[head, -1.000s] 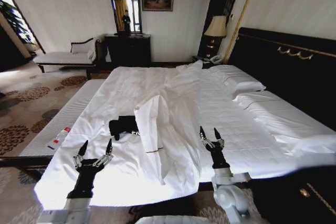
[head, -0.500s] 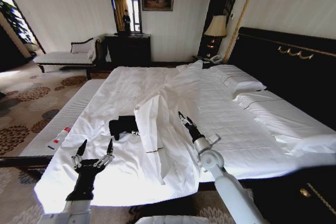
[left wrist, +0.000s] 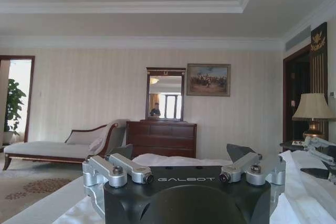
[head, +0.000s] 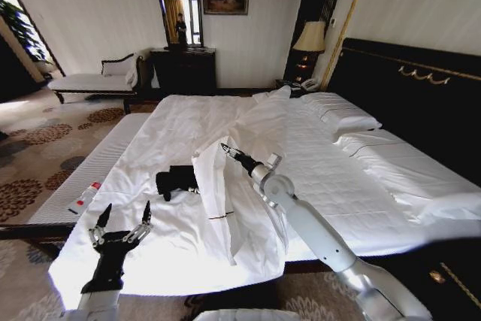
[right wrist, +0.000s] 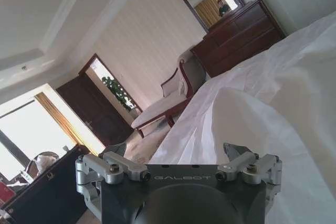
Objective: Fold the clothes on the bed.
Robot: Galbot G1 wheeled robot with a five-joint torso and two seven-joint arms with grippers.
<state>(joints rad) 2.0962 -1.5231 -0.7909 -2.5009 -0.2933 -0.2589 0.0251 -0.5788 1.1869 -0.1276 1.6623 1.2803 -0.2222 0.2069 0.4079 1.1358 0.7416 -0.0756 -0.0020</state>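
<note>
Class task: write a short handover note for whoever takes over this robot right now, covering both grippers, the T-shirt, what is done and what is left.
Left gripper: open, hovering low over the near corner of the bed, holding nothing.
Right gripper: arm stretched out across the bed, fingertips at the raised fold of the white duvet, holding nothing; open.
Black T-shirt: lying bunched on the sheet, just left of the duvet fold, untouched by either gripper.
Done: nothing folded.
Left: grasp the shirt, spread it flat, fold it.

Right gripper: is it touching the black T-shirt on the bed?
Apart. In the head view the right gripper hovers by the duvet fold, and that white ridge lies between it and the black T-shirt.
</note>
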